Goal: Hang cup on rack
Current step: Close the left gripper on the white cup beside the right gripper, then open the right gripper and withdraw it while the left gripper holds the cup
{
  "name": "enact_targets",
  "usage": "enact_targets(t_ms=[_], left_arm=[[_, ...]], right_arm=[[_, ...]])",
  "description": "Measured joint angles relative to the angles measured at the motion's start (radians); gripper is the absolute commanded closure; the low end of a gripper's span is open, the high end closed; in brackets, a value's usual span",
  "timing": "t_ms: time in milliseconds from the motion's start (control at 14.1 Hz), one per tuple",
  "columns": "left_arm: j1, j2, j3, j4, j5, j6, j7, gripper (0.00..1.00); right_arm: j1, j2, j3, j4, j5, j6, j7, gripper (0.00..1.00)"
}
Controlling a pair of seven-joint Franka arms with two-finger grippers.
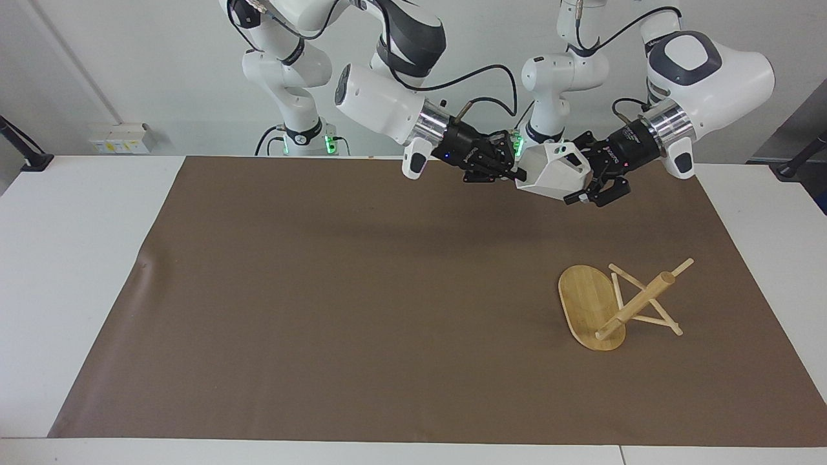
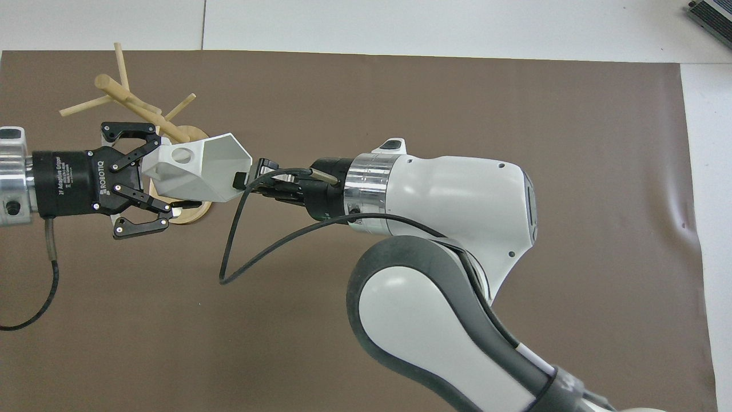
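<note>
The white faceted cup (image 1: 552,173) is held in the air on its side, over the mat. My right gripper (image 1: 517,173) is shut on its rim. In the overhead view the right gripper (image 2: 243,180) grips the hexagonal rim of the cup (image 2: 200,169). My left gripper (image 1: 581,175) has closed on the cup's handle end; it also shows in the overhead view (image 2: 171,171). The bamboo rack (image 1: 614,307) stands upright on the mat toward the left arm's end; the overhead view shows the rack (image 2: 123,94) too.
A brown mat (image 1: 355,290) covers most of the white table (image 1: 71,258). A cable (image 2: 234,252) loops down from the right wrist.
</note>
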Motion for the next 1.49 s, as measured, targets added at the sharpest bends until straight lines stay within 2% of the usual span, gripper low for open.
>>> enact_targets(t_ms=[71, 212, 495, 637, 1274, 1486], left_arm=[[0.000, 0.000, 0.000, 0.000, 0.000, 0.000, 0.000, 1.00], [0.000, 0.000, 0.001, 0.000, 0.000, 0.000, -0.001, 1.00], [0.000, 0.000, 0.010, 0.000, 0.000, 0.004, -0.011, 1.00], [0.001, 0.000, 0.012, 0.000, 0.002, 0.007, -0.013, 1.00], [0.001, 0.001, 0.015, -0.007, 0.091, 0.016, -0.046, 1.00], [0.001, 0.001, 0.015, -0.011, 0.180, 0.017, -0.126, 1.00]], right_arm=[[0.000, 0.000, 0.000, 0.000, 0.000, 0.000, 0.000, 0.80], [0.000, 0.000, 0.000, 0.000, 0.000, 0.000, 0.000, 0.67], [0.001, 0.000, 0.000, -0.004, -0.013, 0.000, 0.000, 0.52], [0.001, 0.000, 0.000, -0.005, -0.016, 0.000, 0.000, 0.00], [-0.002, 0.000, -0.001, -0.012, -0.017, 0.000, 0.000, 0.00], [-0.004, 0.000, -0.013, -0.012, -0.017, 0.000, 0.000, 0.00]])
